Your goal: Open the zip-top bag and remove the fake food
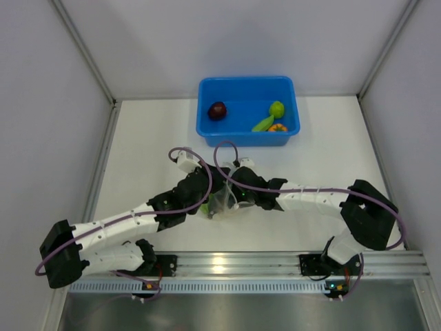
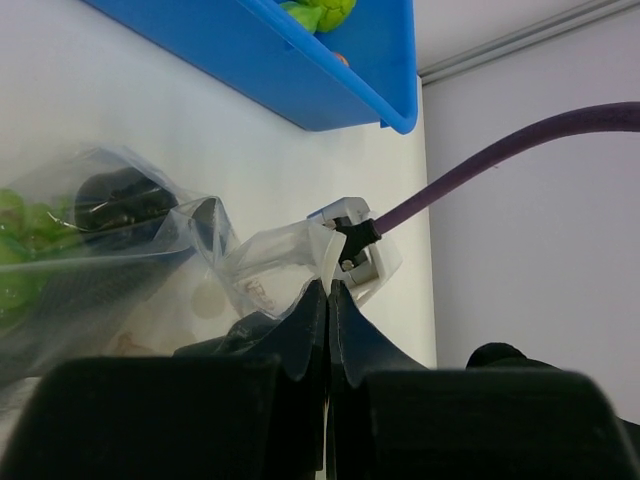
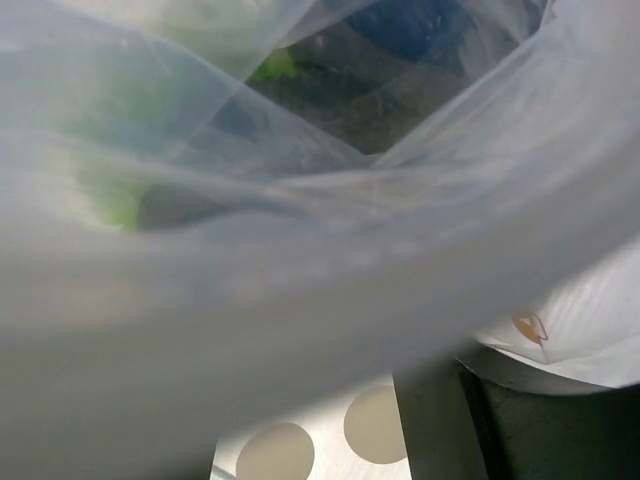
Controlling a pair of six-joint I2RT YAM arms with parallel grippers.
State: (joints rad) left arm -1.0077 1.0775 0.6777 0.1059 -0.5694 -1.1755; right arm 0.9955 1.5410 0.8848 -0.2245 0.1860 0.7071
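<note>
The clear zip-top bag [image 1: 222,202] hangs crumpled between my two grippers at mid-table. My left gripper [image 1: 209,187] is shut on the bag's edge; in the left wrist view its jaws [image 2: 328,290] pinch the plastic [image 2: 265,265]. Green grapes [image 2: 18,250] and a dark piece [image 2: 115,198] show inside the bag. My right gripper [image 1: 240,196] is at the bag's other side. In the right wrist view the bag [image 3: 300,250] fills the frame, with blurred green food [image 3: 115,200] behind it and one dark finger [image 3: 435,430] showing. The other finger is hidden.
A blue bin [image 1: 207,131] stands at the back and holds a dark maroon ball [image 1: 217,109], a lime ball [image 1: 276,109], a green pod [image 1: 262,124] and a small orange piece [image 1: 278,127]. White walls close in both sides. The bin's corner [image 2: 395,110] is near the left gripper.
</note>
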